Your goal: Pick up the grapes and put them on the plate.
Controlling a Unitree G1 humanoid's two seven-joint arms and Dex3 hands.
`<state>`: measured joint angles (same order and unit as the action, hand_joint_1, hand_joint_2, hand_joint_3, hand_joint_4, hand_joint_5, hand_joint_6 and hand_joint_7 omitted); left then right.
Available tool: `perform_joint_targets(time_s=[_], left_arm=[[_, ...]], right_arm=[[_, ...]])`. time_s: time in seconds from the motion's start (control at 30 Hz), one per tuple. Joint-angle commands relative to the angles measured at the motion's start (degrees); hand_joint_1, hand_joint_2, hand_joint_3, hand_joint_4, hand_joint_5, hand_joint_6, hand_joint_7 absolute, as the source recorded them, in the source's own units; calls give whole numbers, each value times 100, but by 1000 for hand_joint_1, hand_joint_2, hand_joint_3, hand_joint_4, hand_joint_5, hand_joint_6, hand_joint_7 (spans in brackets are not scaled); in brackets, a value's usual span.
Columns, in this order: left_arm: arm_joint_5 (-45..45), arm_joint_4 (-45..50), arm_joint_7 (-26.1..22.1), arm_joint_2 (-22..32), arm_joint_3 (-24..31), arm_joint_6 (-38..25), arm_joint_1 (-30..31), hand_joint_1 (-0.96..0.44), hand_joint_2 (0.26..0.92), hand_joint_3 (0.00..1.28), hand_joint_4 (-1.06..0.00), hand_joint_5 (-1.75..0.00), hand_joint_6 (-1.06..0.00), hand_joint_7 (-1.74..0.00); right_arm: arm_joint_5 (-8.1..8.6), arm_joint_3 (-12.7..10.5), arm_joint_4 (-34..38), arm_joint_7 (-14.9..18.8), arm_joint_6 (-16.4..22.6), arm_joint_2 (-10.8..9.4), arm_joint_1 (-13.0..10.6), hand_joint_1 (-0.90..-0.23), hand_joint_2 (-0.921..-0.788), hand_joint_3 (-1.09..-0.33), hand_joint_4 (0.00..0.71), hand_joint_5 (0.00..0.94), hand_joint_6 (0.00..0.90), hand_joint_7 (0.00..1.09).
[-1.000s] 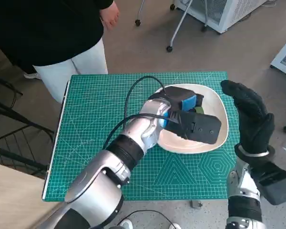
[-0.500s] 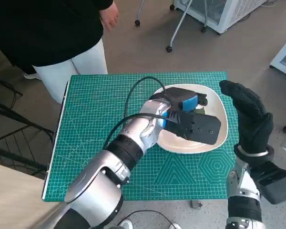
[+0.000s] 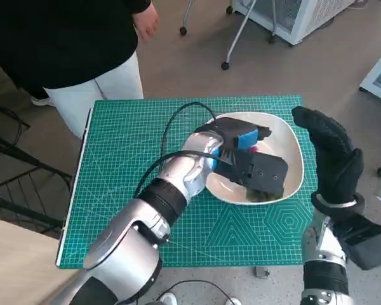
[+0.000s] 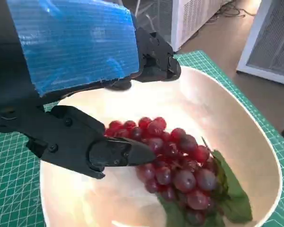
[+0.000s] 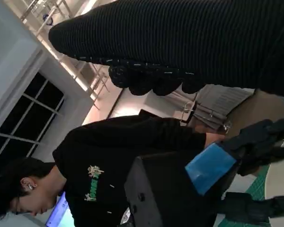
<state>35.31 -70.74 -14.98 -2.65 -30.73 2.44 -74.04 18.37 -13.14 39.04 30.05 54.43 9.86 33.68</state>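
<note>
Brown floor (image 3: pixel 178 63) surrounds a small desk covered by a green cutting mat (image 3: pixel 127 159) printed with pale grid lines. At the desk's 11 o'clock stands a person (image 3: pixel 70 44) in a black top and pale trousers; chair legs on casters (image 3: pixel 226 64) sit at 1 o'clock. Toward the mat's 3 o'clock side lies the plate (image 3: pixel 292 152), a cream, glossy, shallow rounded dish. The left hand (image 3: pixel 251 155), hard black with shiny blue tape on its back, hangs over the plate with its fingers (image 4: pixel 113 151) spread apart, one tip just beside the grapes. The right hand (image 3: pixel 333 159), in a ribbed knitted glove, is raised at the mat's 3 o'clock edge with fingers loosely extended, holding nothing. The grapes (image 4: pixel 173 168), a bunch of smooth dark-red berries with green leaves, lie on the plate; in the left wrist view the long axis runs from 10 to 4 o'clock, leaves at the 4 o'clock end.
</note>
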Motion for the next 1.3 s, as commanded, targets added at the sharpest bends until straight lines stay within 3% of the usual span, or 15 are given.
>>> perform_joint_targets(time_s=[0.03, 0.63, 0.8, 1.0, 1.17, 1.3], left_arm=[[-229, 20, -21, 156, 225, 245, 95, -680, 921, 346, -184, -5, -247, -7], [-1308, 240, -188, 735, 1274, 1085, 581, -638, 921, 449, -132, -1, -200, 0], [-2343, 549, -276, 1049, 2281, 1693, 1257, -629, 921, 463, -136, -2, -207, -4], [-2691, 726, -329, 1132, 2580, 1988, 1544, -614, 921, 437, -163, -13, -227, -14], [-3655, 1020, -418, 1104, 3418, 3014, 2337, -535, 921, 382, -187, -20, -233, -16], [-3922, 1168, -363, 1109, 3670, 3542, 2719, -481, 921, 326, -201, -20, -235, -16]], right_arm=[[73, 39, 145, 63, -88, -35, 35, -521, -921, -616, 200, 0, 186, 0], [146, 93, 324, 197, -44, -81, 179, -510, -921, -621, 197, 0, 180, 0], [204, 109, 453, 290, -43, -123, 272, -503, -921, -619, 195, 0, 180, 0], [233, 82, 555, 357, -20, -143, 328, -494, -921, -618, 196, 1, 181, 0], [130, 87, 700, 299, 55, -174, 399, -484, -921, -617, 198, 2, 181, 1], [73, 99, 793, 284, 100, -186, 447, -474, -921, -614, 199, 2, 181, 1]])
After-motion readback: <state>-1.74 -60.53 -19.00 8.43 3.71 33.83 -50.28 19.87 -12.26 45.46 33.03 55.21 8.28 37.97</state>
